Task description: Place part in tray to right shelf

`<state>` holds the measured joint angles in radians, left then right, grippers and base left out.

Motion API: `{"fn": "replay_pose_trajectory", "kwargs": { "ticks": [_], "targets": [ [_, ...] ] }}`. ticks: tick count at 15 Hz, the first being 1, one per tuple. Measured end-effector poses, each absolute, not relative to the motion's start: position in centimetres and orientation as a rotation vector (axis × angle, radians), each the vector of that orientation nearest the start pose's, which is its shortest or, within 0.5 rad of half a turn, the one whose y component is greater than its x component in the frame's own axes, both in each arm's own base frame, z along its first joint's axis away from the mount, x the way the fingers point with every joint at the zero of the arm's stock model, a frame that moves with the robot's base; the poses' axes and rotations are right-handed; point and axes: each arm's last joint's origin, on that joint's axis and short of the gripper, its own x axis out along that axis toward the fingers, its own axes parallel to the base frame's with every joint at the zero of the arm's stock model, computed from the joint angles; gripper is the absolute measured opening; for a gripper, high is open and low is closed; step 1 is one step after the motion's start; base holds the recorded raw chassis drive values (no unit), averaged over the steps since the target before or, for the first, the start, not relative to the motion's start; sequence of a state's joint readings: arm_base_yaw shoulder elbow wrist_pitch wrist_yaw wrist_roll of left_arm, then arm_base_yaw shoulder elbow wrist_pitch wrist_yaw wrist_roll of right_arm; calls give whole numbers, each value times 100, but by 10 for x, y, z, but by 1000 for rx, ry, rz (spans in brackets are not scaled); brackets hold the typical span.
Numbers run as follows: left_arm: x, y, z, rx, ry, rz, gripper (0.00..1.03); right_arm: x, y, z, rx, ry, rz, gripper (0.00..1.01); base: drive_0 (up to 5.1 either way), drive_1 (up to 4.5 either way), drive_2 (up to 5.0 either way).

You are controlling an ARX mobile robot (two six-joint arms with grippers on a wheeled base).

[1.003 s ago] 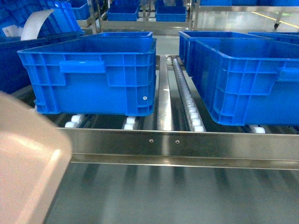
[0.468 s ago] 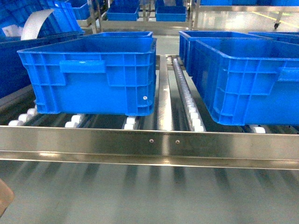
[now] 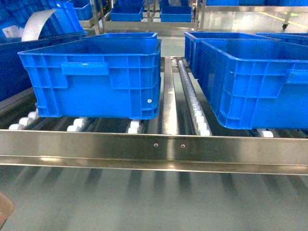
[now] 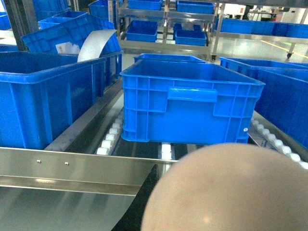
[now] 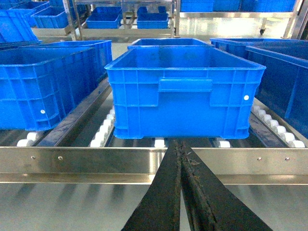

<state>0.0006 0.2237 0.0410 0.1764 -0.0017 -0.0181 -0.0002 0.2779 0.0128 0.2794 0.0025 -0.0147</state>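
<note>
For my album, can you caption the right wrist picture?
Closed hand faces a blue crate on the steel roller shelf.

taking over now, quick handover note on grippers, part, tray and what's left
Right gripper: shut, empty, pointing at the right shelf.
Left gripper: mostly hidden by the tray, which fills the lower right of its wrist view; state unclear.
Part: not visible in any view.
Done: nothing confirmed; only blue crates show on the shelf.
Left: find the part, confirm it is placed.

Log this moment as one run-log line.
tray: fills left wrist view bottom right | part: not visible | right end effector: shut, empty | right shelf: crates on rollers
</note>
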Motion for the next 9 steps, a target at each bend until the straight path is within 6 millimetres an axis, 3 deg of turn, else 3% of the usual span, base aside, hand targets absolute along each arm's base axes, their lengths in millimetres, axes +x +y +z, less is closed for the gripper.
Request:
{"fn": "replay_pose_trajectory", "kwargs": {
  "ticks": [4,9],
  "targets": [
    [100,0,165,-15,38,0,12,109,0,171,-15,-13,-3,2,0,0,0],
    [97,0,168,-14,1,3,12,97,0,166,-14,3,1,2,0,0,0]
  ]
}}
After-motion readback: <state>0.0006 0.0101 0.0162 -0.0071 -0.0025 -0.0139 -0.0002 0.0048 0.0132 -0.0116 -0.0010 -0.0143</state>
